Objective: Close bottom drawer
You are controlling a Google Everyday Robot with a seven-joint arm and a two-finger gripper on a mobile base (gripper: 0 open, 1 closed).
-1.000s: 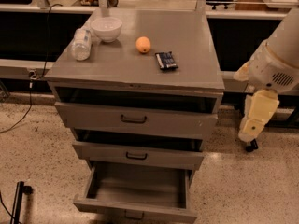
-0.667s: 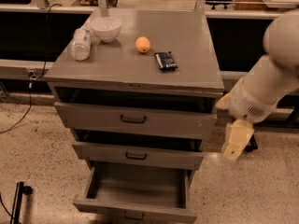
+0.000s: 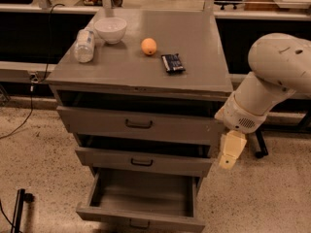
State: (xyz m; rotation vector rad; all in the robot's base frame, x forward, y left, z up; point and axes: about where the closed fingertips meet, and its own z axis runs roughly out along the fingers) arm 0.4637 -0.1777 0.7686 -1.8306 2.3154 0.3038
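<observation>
One gripper [image 3: 230, 152] hangs just off the front right corner of the desk [image 3: 204, 47], above bare floor [image 3: 265, 203]; it is open. The bottom drawer [image 3: 146, 195] juts well beyond the front edge.

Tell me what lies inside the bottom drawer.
The bottom drawer shows only bare grey floor; its rear part is hidden under the middle drawer. The gripper hangs beside the cabinet, outside it.
</observation>
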